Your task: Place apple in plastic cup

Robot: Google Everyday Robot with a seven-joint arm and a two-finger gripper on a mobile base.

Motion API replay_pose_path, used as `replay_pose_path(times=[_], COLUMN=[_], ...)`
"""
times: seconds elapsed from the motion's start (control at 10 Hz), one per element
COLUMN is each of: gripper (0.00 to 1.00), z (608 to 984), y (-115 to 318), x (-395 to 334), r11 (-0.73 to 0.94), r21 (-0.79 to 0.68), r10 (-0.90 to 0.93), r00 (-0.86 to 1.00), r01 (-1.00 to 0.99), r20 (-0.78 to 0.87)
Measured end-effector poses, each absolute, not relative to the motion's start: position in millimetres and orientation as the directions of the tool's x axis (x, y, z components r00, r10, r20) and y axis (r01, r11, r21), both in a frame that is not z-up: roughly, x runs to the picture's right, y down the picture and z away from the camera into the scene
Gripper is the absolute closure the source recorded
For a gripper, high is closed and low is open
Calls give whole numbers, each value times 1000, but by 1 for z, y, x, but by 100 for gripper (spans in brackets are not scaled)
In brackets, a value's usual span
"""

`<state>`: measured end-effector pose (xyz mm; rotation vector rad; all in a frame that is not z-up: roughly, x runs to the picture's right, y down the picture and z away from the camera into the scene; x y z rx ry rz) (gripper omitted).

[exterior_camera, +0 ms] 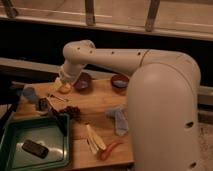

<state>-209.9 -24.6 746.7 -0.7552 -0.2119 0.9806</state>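
Hand [63,84] shut, well above table, apple [65,89] at fingers in view; grip on it unclear. Purple bowl [83,82] just beside apple. Plastic cup [29,93] apart near desk [100,102] edge. Grapes [73,111] near green tray [15,131].

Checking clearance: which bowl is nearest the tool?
The dark purple bowl, just beside the tool at the apple; the red bowl sits farther off.

A dark purple round bowl [83,82] and a red round bowl with blue inside [120,81] sit at the back of the brown wooden table [100,102]. A green plastic tray [14,156] holds a small dark block [35,148]. Near it lie a dark red grape bunch [73,111], a long yellow banana [95,140] and a crumpled grey-blue cloth [119,121].
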Motion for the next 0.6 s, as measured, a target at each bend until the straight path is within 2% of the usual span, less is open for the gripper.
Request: replay_pose_path(times=[0.6], gripper=[100], z=[770], y=[-56], x=[-308], r11=[417], r21=[-702], r10=[784], r00=[619], r01=[-577], r20=[-44])
